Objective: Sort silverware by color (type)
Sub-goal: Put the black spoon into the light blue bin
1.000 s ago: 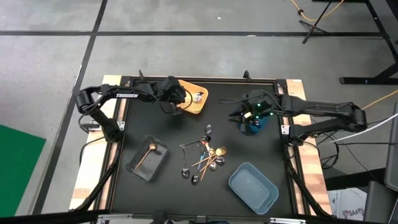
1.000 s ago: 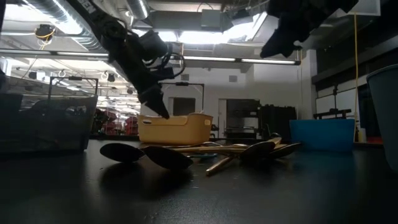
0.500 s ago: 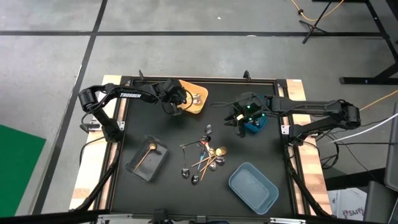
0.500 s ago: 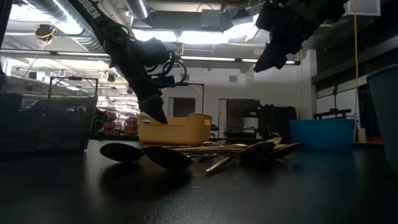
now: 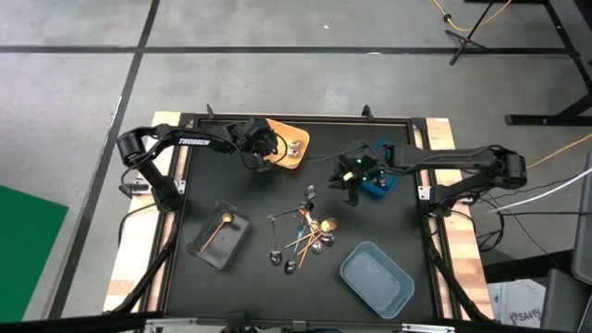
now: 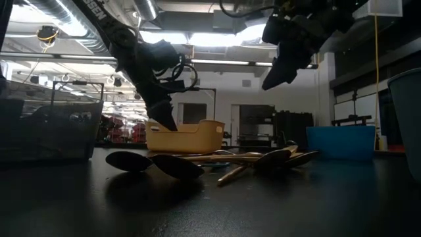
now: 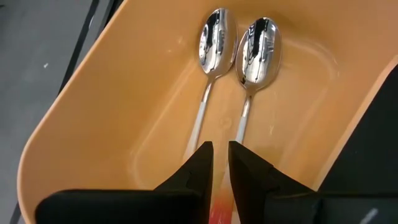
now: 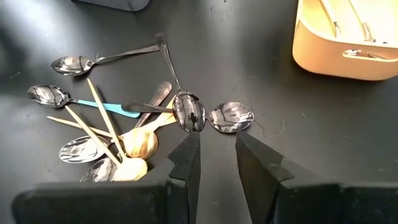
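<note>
Two silver spoons (image 7: 214,37) (image 7: 261,43) with pale handles lie in the yellow bin (image 5: 294,146) at the far side of the table. My left gripper (image 7: 221,146) hovers over their handles, fingers slightly apart. The orange end of a handle (image 7: 221,210) shows between the fingers. A pile of silverware (image 5: 305,231) lies mid-table: silver spoons, gold ones and one with a light-blue handle (image 8: 115,107). My right gripper (image 8: 217,137) hangs open above bare table to the right of the pile's far end, holding nothing. My left gripper's fingers (image 7: 199,162) slant down into the yellow bin from the table's left, one on each side of the orange handle end (image 7: 221,210). I cannot tell whether they touch it. The spoons lie flat on the bin's floor.
A grey bin (image 5: 220,234) holding one gold spoon stands at the near left. A light-blue bin (image 5: 375,276) is at the near right. A small blue bin (image 5: 381,181) sits right behind my right gripper. Bare black table lies between the pile and the bins.
My right gripper has come down and moved toward the table's left, from over the small blue bin toward the pile, tipping a little more downward. My left arm has stayed at the yellow bin.
</note>
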You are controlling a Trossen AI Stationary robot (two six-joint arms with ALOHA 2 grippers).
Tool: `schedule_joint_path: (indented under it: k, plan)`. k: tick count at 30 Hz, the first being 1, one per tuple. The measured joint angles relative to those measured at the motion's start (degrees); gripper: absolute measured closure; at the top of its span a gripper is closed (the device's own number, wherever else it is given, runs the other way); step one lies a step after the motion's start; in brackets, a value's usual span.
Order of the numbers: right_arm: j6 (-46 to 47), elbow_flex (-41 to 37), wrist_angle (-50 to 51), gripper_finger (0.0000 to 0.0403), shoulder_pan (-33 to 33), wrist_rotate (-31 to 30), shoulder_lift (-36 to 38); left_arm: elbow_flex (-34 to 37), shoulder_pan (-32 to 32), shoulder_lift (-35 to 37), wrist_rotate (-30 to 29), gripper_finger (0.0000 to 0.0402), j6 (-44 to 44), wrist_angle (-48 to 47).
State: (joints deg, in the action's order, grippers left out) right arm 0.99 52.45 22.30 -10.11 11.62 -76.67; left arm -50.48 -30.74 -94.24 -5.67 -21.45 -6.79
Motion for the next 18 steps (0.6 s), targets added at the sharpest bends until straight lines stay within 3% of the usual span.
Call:
schedule_joint_path:
  k: [8, 18]
  plan:
    - [0.0, 0.0, -2.9, 0.031, 0.0, 0.3, -2.9, 0.0, 0.1, 0.1, -1.4, 0.0356, 0.3, 0.0]
    - [0.0, 0.0, -7.7, 0.031, 0.0, 7.0, -5.6, 0.0, 2.2, 0.1, -4.8, 0.0356, 0.3, 0.0]
